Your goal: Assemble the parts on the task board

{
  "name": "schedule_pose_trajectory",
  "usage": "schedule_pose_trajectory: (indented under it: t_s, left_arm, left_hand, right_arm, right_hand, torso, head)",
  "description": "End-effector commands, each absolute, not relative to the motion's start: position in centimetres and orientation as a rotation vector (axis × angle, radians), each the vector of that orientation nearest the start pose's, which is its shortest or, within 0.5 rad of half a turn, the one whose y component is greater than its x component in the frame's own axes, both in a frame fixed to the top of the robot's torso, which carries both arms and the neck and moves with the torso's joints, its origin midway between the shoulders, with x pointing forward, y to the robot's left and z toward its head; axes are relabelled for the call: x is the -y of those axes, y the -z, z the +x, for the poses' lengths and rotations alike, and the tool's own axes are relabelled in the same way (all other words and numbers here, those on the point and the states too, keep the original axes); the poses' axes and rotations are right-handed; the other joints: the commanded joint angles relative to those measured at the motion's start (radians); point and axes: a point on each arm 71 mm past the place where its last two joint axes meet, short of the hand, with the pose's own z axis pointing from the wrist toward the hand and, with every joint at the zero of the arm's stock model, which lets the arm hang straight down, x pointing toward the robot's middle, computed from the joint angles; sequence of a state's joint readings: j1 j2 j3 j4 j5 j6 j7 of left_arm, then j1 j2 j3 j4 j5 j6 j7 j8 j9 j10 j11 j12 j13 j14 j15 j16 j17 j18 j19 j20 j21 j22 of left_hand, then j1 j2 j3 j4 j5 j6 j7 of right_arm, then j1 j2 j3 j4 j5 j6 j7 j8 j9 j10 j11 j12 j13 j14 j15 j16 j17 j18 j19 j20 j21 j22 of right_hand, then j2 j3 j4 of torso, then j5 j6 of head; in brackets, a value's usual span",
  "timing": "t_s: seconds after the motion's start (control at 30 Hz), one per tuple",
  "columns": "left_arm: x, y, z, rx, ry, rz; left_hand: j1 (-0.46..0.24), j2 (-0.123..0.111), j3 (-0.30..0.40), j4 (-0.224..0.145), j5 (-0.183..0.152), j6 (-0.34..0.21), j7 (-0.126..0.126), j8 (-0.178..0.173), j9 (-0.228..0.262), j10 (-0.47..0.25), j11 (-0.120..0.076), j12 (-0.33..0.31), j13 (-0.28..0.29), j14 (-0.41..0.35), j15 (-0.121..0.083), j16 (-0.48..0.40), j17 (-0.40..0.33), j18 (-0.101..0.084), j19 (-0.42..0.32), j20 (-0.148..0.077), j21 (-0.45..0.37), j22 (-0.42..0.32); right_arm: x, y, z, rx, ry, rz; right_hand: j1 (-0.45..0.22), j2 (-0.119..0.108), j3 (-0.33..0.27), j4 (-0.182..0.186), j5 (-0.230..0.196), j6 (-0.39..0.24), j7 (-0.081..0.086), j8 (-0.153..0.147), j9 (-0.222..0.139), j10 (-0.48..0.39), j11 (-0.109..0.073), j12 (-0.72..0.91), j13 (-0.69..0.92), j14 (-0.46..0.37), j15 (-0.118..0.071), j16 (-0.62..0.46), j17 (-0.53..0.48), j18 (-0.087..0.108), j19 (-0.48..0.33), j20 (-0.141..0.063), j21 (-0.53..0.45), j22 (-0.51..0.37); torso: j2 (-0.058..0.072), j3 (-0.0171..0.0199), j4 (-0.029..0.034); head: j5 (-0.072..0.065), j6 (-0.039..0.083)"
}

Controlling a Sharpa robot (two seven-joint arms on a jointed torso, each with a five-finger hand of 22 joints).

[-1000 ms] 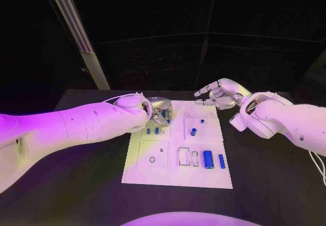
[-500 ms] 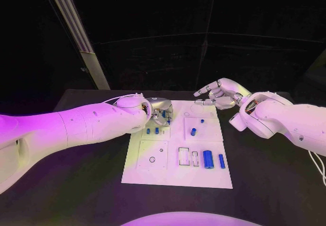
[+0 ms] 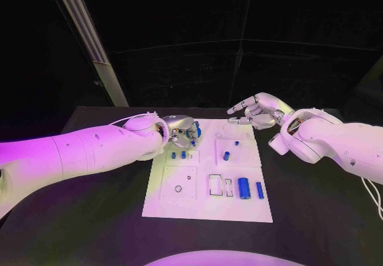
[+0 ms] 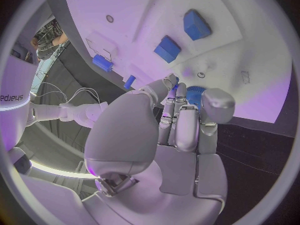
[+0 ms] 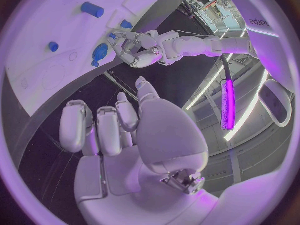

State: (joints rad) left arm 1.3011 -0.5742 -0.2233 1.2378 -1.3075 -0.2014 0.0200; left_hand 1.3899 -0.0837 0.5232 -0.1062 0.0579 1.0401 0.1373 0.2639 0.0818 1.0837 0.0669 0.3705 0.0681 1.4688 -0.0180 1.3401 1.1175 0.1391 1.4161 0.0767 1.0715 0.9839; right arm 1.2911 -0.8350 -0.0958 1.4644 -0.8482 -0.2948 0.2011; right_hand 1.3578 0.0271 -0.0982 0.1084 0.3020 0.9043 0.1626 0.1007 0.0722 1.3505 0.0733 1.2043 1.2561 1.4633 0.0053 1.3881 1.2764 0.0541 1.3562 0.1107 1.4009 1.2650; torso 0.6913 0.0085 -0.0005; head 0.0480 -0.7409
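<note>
Left hand: silver left hand (image 3: 185, 132) grips a small blue part beside a blue ridged round part (image 4: 195, 95) over the white task board (image 3: 209, 208).
Right hand: silver right hand (image 3: 257, 111) hovers, fingers apart, holding nothing.
Progress: early (several blue parts lie loose).

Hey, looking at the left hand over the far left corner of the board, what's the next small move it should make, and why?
Probably keep the left hand's hold on the small blue part at its fingertips and move it left, away from the blue round part. In the left wrist view the fingers hold that small part at the task board's far edge, though a firm grip isn't clear. The right hand hovers apart, holding nothing.
</note>
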Motion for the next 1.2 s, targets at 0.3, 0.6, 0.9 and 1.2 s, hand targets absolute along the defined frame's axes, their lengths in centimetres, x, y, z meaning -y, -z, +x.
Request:
schedule_pose_trajectory:
  t_s: [0.3, 0.6, 0.9, 1.2]
  left_arm:
    - [-15.8, 19.6, 52.1, -1.745, 0.803, 0.189]
    - [-17.3, 19.5, 52.2, -1.781, 0.778, 0.170]
    - [-17.7, 20.0, 52.8, -1.831, 0.722, 0.169]
    - [-18.0, 20.6, 53.0, -1.889, 0.678, 0.169]
  left_hand:
    - [-0.005, -0.009, 0.010, 0.001, 0.006, 0.007, 0.001, -0.006, -0.001, 0.012, 0.000, -0.007, 0.000, 0.025, -0.002, 0.003, -0.002, -0.021, 0.007, 0.000, 0.009, 0.003]
    - [-0.009, -0.011, 0.013, -0.002, 0.006, 0.011, 0.000, -0.008, -0.002, 0.016, 0.000, -0.010, 0.001, 0.025, -0.002, 0.004, -0.003, -0.021, 0.008, 0.000, 0.011, 0.006]
    - [-0.015, -0.014, 0.014, -0.003, 0.005, 0.011, -0.002, -0.011, -0.003, 0.016, 0.000, -0.015, 0.000, 0.024, -0.002, 0.004, -0.006, -0.020, 0.006, 0.000, 0.009, 0.005]
    - [-0.019, -0.015, 0.013, -0.002, 0.005, 0.013, -0.003, -0.013, -0.003, 0.017, -0.001, -0.017, 0.000, 0.023, -0.002, 0.003, -0.009, -0.020, 0.005, 0.001, 0.008, 0.004]
  right_arm:
    - [20.7, 15.7, 50.3, -1.640, -1.109, 0.213]
    - [20.7, 15.7, 50.3, -1.641, -1.109, 0.213]
    - [20.7, 15.7, 50.2, -1.643, -1.108, 0.214]
    - [20.7, 15.7, 50.2, -1.641, -1.107, 0.215]
  right_hand:
    - [0.003, 0.011, -0.005, 0.000, 0.006, 0.007, 0.000, 0.006, 0.000, -0.006, 0.000, -0.002, 0.000, 0.042, -0.007, -0.004, 0.000, 0.019, -0.008, -0.002, -0.004, -0.001]
    - [0.003, 0.011, -0.005, 0.000, 0.006, 0.007, 0.000, 0.006, 0.000, -0.006, 0.000, -0.002, 0.000, 0.042, -0.007, -0.004, 0.000, 0.019, -0.008, -0.002, -0.004, -0.001]
    - [0.003, 0.011, -0.005, 0.000, 0.006, 0.007, 0.000, 0.006, 0.000, -0.006, 0.000, -0.002, 0.000, 0.042, -0.007, -0.004, 0.000, 0.019, -0.008, -0.002, -0.004, -0.001]
    - [0.003, 0.011, -0.005, 0.000, 0.006, 0.007, 0.000, 0.006, 0.000, -0.006, 0.000, -0.002, 0.000, 0.042, -0.007, -0.004, 0.000, 0.019, -0.008, -0.002, -0.004, -0.001]
  torso:
    - [0.000, 0.0000, 0.0022]
    - [0.001, -0.0001, 0.0003]
    - [0.002, 0.0004, -0.0008]
    - [0.001, 0.0005, -0.0002]
  head:
    - [-0.001, 0.005]
    - [-0.005, 0.004]
    - [-0.001, 0.001]
    - [0.003, -0.003]
